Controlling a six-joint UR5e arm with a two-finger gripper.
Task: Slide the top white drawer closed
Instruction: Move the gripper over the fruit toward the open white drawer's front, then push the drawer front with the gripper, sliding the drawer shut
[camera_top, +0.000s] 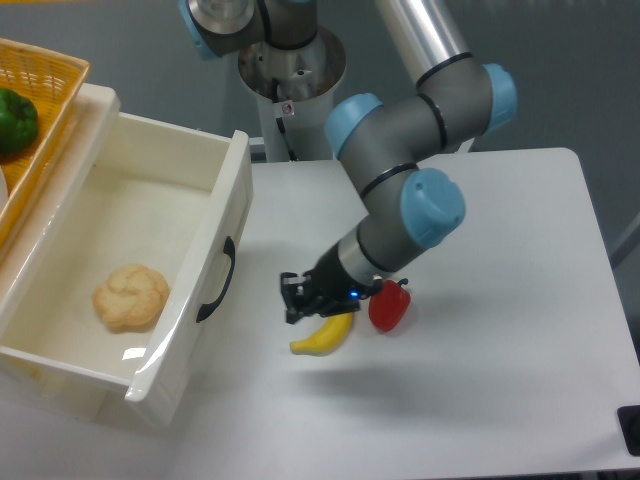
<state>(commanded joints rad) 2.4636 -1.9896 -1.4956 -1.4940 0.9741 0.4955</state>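
The top white drawer (228, 205) stands pulled far out at the left, its panelled front with the curved black handle (216, 280) facing the table. A bread roll (131, 296) lies inside it. My gripper (291, 299) hovers well above the table, to the right of the drawer front and leaning toward it, a short gap away from the handle. Its fingers look shut, with nothing held.
A banana (321, 338) lies just below the gripper, partly covered by it. A red pepper (389, 307) sits right of the wrist. A yellow basket (50, 95) holding a green pepper (15, 120) rests on the cabinet top at upper left.
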